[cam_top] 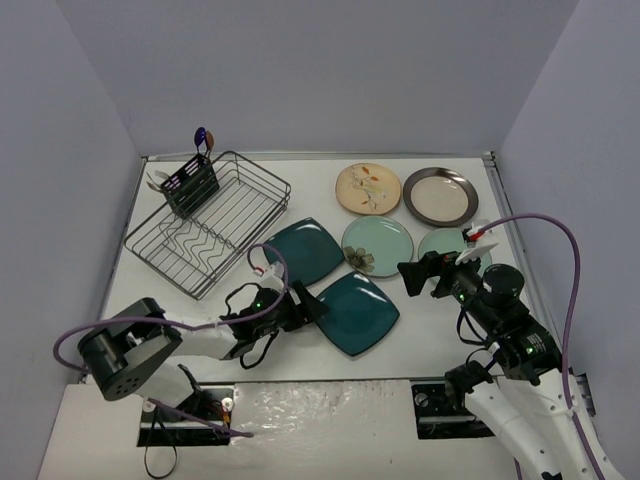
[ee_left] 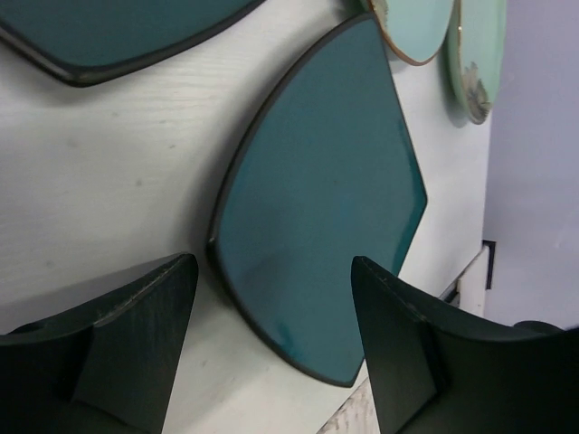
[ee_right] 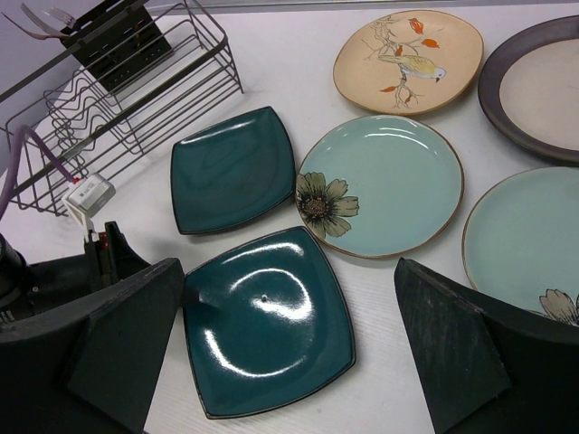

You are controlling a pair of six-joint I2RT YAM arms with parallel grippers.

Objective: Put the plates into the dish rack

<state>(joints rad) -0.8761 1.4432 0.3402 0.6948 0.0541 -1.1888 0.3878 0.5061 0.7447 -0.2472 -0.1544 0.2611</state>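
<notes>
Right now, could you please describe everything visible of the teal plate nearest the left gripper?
The plate is square with rounded corners, glossy dark teal with a thin dark rim, seemingly glazed ceramic. It lies flat and empty on the white table, turned diamond-wise. The open left gripper straddles one corner; contact is unclear.

Black wire dish rack [cam_top: 215, 235] stands far-left, angled. Lying flat to its right: two dark teal square plates [cam_top: 357, 312], two mint round plates [cam_top: 378, 246], cream floral round plate [cam_top: 368, 187], beige dark-rimmed round plate [cam_top: 440, 195].
</notes>
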